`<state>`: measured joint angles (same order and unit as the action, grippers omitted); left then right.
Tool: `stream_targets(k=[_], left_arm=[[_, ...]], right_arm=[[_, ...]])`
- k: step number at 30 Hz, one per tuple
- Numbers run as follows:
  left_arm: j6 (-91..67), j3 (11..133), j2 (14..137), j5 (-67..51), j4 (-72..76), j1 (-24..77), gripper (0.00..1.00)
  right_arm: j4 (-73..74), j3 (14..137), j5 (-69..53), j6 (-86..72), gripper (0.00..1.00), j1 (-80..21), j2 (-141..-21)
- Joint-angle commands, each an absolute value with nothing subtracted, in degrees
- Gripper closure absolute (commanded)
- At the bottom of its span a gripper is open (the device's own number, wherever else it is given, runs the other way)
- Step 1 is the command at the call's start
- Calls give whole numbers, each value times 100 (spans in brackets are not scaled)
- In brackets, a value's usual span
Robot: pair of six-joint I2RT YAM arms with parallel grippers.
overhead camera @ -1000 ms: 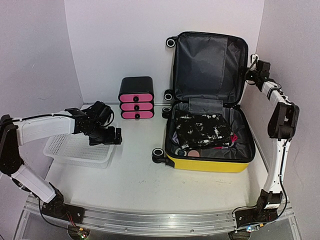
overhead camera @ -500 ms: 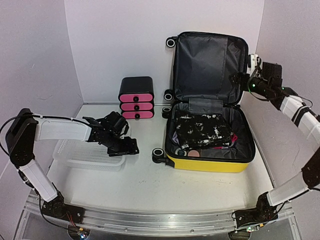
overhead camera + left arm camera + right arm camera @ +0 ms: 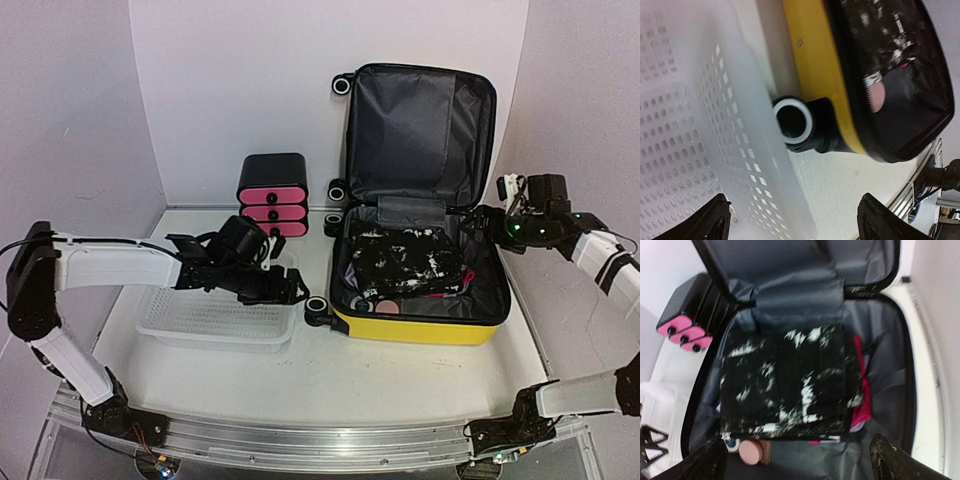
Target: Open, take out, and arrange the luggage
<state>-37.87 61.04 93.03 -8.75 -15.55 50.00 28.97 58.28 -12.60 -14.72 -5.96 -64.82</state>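
- Your left gripper has its jaws spread wide and clamps nothing. Its fingertips straddle the wall of the white mesh basket, one over the mesh floor and the other outside the rim.
- Straight ahead of those jaws, just past the basket's rim, sits a black wheel of the yellow suitcase. Whether the rim touches the wheel, you cannot tell.
- Your right gripper is also wide open and empty, hovering over the suitcase's open lower half, which lies below and ahead of the jaws.
- The suitcase rests open on the table, with its lid standing upright beyond the right jaws.
- Centred ahead of the right jaws, a folded black-and-white patterned cloth tops the packed contents.
- Pink fabric peeks out from under that cloth, on the jaws' right.
- A round pink compact lies close to the jaws' left fingertip.
- A black drawer box with pink fronts stands ahead and left of the right jaws, outside the suitcase.
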Motion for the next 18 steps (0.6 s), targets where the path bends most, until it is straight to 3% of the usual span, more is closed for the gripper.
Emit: stream_targets(k=[1,8,12,18], left_arm=[[-3084,6174,8204,-326,-1274,5023,13],[-2958,6357,7719,237,-1313,5019,6],[-3702,5906,7159,1174,-1257,5006,1],[-3626,5650,6580,1416,-1244,4966,1]], right_arm=[[3394,6225,-1720,-1201,2,-1014,-7066],[3722,7104,-434,-437,2,-2658,-8320],[4154,7706,124,53,14,-3256,-9357],[4284,8373,695,429,20,-3867,-10301]])
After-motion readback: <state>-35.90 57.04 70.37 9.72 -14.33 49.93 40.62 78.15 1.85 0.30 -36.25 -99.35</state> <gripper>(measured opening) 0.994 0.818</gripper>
